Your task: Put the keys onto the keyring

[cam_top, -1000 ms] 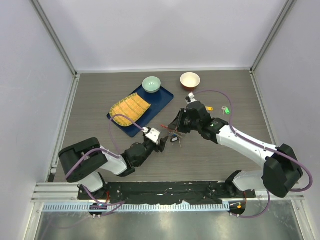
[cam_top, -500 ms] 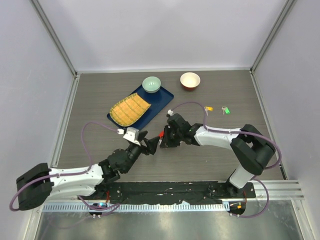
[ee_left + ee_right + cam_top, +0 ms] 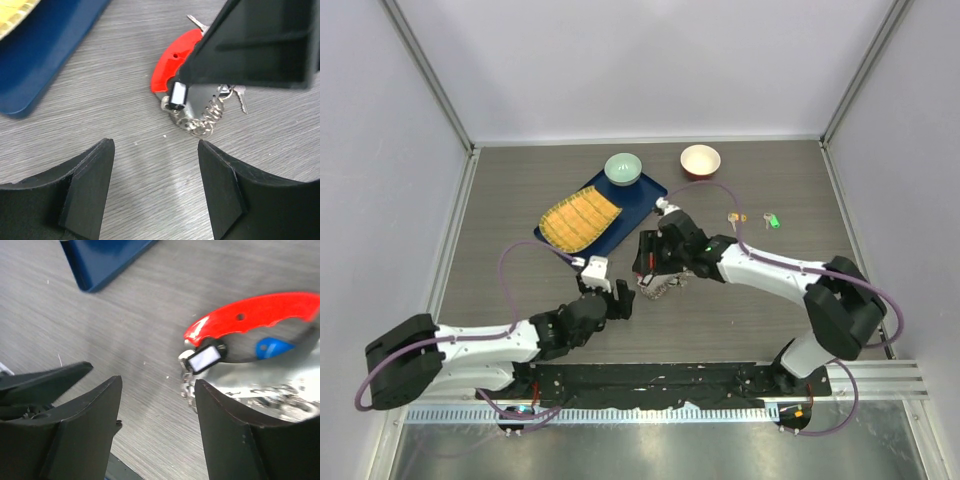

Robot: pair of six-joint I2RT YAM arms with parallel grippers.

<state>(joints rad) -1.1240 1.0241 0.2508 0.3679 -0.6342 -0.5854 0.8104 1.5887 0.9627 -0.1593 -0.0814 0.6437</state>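
The keyring (image 3: 167,70), its red loop and silver chain flat on the table (image 3: 500,200), is seen near the middle of the surface, just off the near corner of the blue tray (image 3: 645,195), and is held by neither arm. The left gripper (image 3: 155,150) and the right gripper (image 3: 159,385) are both shown close beside it with jaws apart and nothing between them. The yellow key (image 3: 735,217) and the green key (image 3: 772,221) are found side by side, well apart from the bunch, towards the table's right side.
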